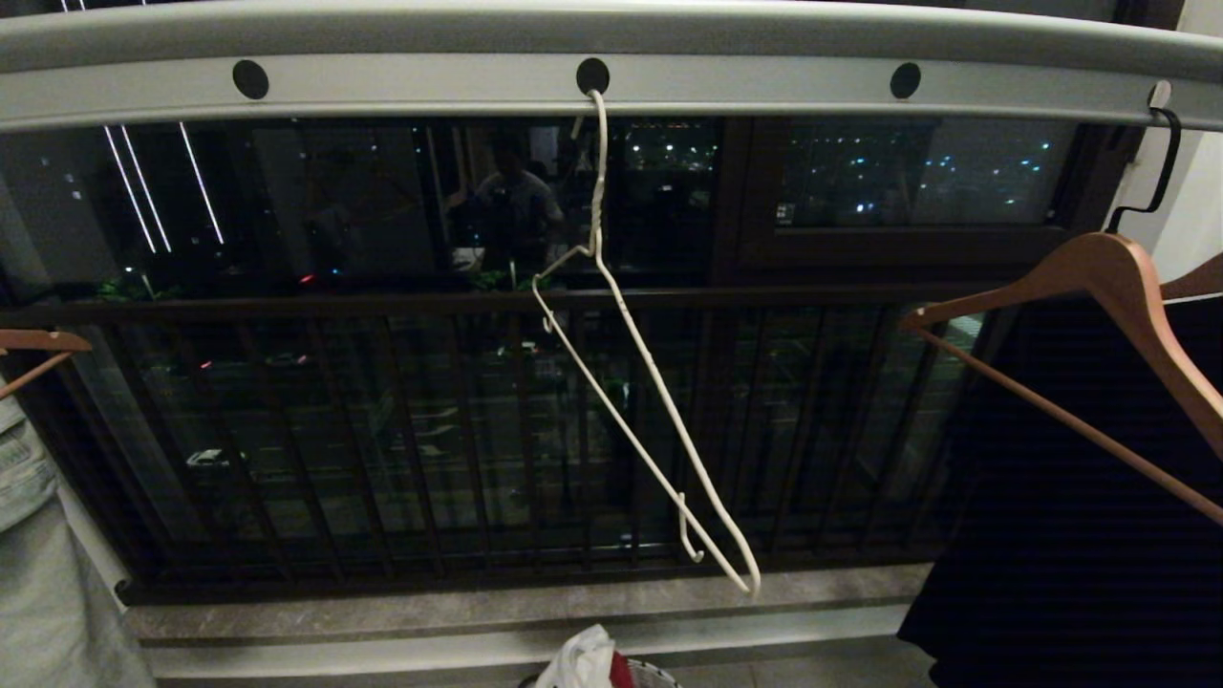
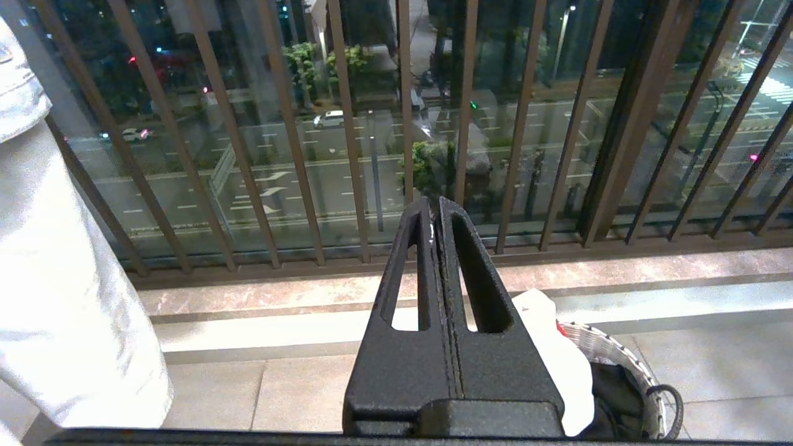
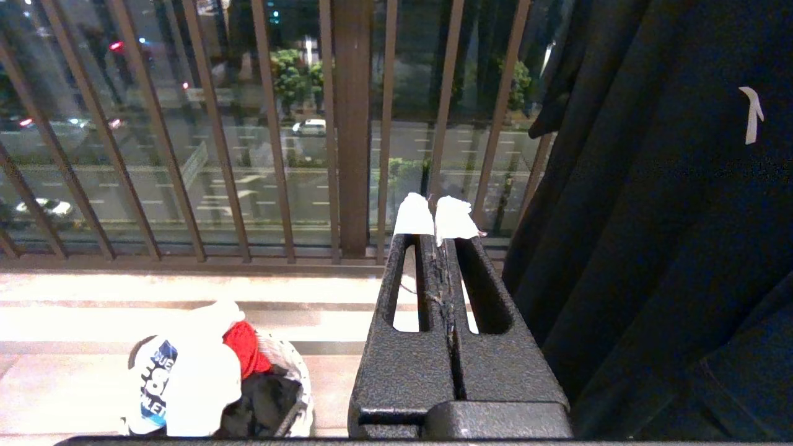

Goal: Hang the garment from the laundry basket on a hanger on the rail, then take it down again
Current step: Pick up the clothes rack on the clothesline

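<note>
The white printed T-shirt (image 3: 186,378) lies in the small round mesh laundry basket (image 3: 291,371) on the floor. The cream wire hanger (image 1: 631,382) hangs empty from the grey holed rail (image 1: 420,81). The left gripper (image 2: 437,207) and right gripper (image 3: 437,220) are both closed, holding nothing.

— What carries things here?
— The rail (image 1: 669,81): the hanger (image 1: 626,382) hooks into a middle hole, a wooden hanger (image 1: 1099,277) at the right end.
— And lower down?
— The tiled floor (image 2: 279,390) — the laundry basket (image 3: 291,371) stands there.
</note>
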Available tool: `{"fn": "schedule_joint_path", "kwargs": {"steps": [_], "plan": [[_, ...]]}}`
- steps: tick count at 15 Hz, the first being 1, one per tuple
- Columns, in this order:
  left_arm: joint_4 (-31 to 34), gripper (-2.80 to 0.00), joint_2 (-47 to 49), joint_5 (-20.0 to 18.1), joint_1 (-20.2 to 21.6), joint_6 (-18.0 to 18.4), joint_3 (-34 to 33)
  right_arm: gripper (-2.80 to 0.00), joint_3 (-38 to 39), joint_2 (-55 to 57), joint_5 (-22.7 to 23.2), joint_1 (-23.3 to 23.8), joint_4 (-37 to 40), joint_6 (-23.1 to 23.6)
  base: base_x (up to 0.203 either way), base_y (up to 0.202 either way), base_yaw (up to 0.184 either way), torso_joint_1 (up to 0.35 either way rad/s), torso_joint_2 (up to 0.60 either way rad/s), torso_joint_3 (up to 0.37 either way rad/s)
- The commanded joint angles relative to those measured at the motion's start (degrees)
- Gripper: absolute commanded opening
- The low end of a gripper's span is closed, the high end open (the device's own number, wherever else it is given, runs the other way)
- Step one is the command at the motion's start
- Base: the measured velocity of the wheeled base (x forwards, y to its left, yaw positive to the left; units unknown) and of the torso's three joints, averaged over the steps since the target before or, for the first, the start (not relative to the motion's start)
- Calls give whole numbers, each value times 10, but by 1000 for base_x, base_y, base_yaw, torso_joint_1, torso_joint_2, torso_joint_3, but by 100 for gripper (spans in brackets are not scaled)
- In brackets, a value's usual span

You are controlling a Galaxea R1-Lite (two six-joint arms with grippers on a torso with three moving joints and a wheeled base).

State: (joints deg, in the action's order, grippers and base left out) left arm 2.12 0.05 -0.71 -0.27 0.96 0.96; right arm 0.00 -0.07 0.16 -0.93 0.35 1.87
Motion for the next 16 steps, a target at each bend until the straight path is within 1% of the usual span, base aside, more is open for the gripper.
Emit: {"fn": "schedule_joint_path", "kwargs": {"steps": [1, 16], "plan": [[0, -280, 0, -1, 0, 0, 0, -280, 0, 1, 0, 0, 0, 0, 0, 0, 0, 0, 0, 0], [0, -280, 0, -1, 0, 0, 0, -280, 0, 1, 1, 0, 1, 3, 0, 0, 0, 0, 0, 0]]}}
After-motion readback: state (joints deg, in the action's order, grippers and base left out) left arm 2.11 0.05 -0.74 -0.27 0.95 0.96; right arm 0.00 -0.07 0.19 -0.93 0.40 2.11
